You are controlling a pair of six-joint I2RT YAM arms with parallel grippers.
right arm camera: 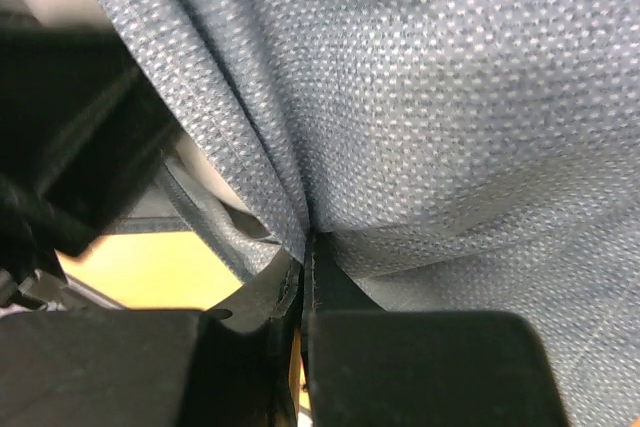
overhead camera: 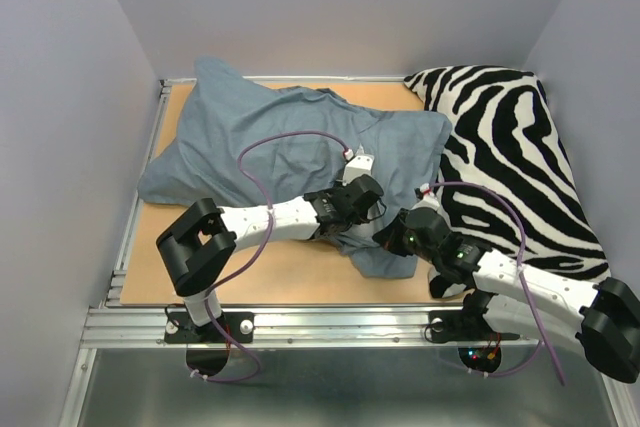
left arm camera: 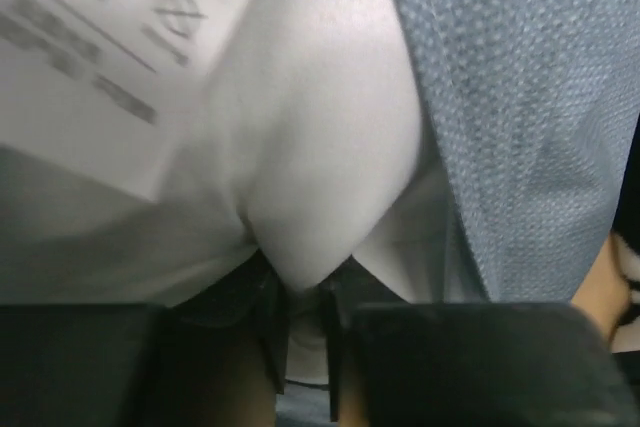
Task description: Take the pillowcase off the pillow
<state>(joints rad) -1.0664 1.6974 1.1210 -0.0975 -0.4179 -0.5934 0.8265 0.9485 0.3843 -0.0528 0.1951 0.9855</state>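
Note:
The blue-grey pillowcase (overhead camera: 270, 137) lies crumpled across the wooden table (overhead camera: 260, 277), and the pillow inside it is hidden in the top view. My left gripper (overhead camera: 352, 209) is at the case's near opening. In the left wrist view it (left arm camera: 305, 282) is shut on a pinch of the white pillow (left arm camera: 320, 147), with a printed white label (left arm camera: 100, 57) at upper left and the pillowcase (left arm camera: 530, 127) to the right. My right gripper (overhead camera: 390, 239) sits just right of it at the case's near corner. In the right wrist view it (right arm camera: 305, 247) is shut on a fold of the pillowcase (right arm camera: 450, 97).
A black-and-white zebra-striped cushion (overhead camera: 510, 147) fills the table's right side, touching the pillowcase's right edge. Grey walls enclose the back and sides. Bare wood (right arm camera: 130, 272) shows below the case's hem, and part of the left arm (right arm camera: 70, 147) is close by.

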